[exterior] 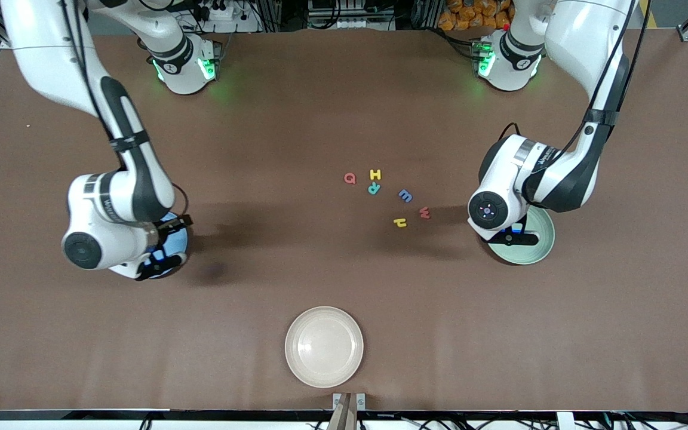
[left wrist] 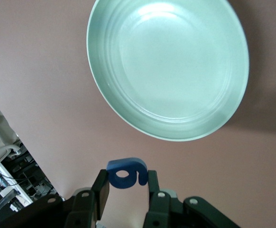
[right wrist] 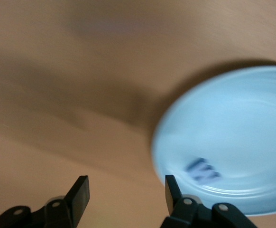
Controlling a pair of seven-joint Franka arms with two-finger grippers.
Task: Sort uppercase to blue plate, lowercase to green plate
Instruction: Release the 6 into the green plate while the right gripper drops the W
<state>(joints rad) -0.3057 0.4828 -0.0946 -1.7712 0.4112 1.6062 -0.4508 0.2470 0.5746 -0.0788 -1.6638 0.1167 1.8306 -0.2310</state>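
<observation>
Your left gripper [left wrist: 127, 185] hangs over the green plate [left wrist: 176, 71], pinching a blue letter g [left wrist: 124, 173]. Your right gripper [right wrist: 126, 192] is spread wide and empty over the blue plate [right wrist: 233, 137], where a blue M [right wrist: 202, 171] lies. Six letters [exterior: 387, 197] sit mid-table between the arms.

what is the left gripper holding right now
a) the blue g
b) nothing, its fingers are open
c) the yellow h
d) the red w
a: in the left wrist view the left gripper is shut on the blue g beside the rim of the green plate, while the red w and the yellow h lie on the table.
</observation>
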